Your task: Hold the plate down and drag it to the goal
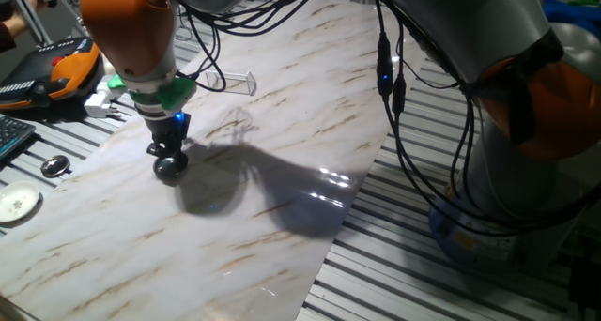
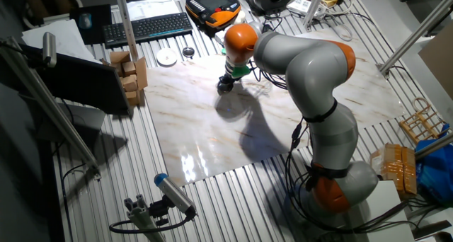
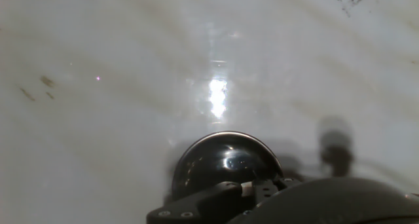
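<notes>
The plate [image 1: 170, 169] is a small round shiny dish that looks dark here, lying on the marble board [image 1: 282, 124] near its left side. My gripper [image 1: 168, 154] stands straight over it with its narrow fingers together, pressing on the plate's top. In the hand view the plate [image 3: 219, 155] lies right under the gripper [image 3: 252, 185], which covers its near part. The goal [image 1: 240, 80], a clear plastic bracket, stands on the board's far edge, beyond and to the right of the plate. In the other fixed view the gripper [image 2: 226, 81] hides most of the plate [image 2: 224, 87].
A small dark-centred metal disc [image 1: 54, 166] and a flat white disc [image 1: 17, 204] lie off the board to the left. A keyboard [image 1: 9, 133] and an orange-black pendant [image 1: 61, 72] are at the far left. Black cables [image 1: 390, 77] hang from the arm.
</notes>
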{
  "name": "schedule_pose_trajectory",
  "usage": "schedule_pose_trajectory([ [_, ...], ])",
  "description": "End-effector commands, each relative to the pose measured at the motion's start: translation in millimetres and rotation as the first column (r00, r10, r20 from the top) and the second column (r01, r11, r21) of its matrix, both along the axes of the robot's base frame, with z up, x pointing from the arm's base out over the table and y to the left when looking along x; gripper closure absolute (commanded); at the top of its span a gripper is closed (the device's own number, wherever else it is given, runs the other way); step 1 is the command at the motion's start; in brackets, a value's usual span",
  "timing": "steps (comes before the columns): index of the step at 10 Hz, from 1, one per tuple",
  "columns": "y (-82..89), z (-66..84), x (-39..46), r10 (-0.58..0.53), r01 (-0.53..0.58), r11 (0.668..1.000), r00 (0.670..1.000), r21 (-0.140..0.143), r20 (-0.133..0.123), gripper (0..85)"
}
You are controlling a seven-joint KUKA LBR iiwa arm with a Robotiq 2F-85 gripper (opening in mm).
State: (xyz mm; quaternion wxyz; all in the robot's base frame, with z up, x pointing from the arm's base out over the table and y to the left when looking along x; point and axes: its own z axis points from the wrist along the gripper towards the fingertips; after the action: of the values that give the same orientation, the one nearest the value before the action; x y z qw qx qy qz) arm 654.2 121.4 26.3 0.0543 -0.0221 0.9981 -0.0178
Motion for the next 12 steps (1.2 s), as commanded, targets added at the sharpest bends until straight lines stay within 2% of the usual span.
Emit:
schedule_pose_trajectory([
  [1, -1.4, -0.2, -0.1, 0.001, -0.001, 1.000, 1.000, 0.000, 0.000, 85.0],
  [12, -33.1, 0.0, 0.0, 0.030, -0.030, 0.999, 1.000, -0.010, 0.008, 85.0],
])
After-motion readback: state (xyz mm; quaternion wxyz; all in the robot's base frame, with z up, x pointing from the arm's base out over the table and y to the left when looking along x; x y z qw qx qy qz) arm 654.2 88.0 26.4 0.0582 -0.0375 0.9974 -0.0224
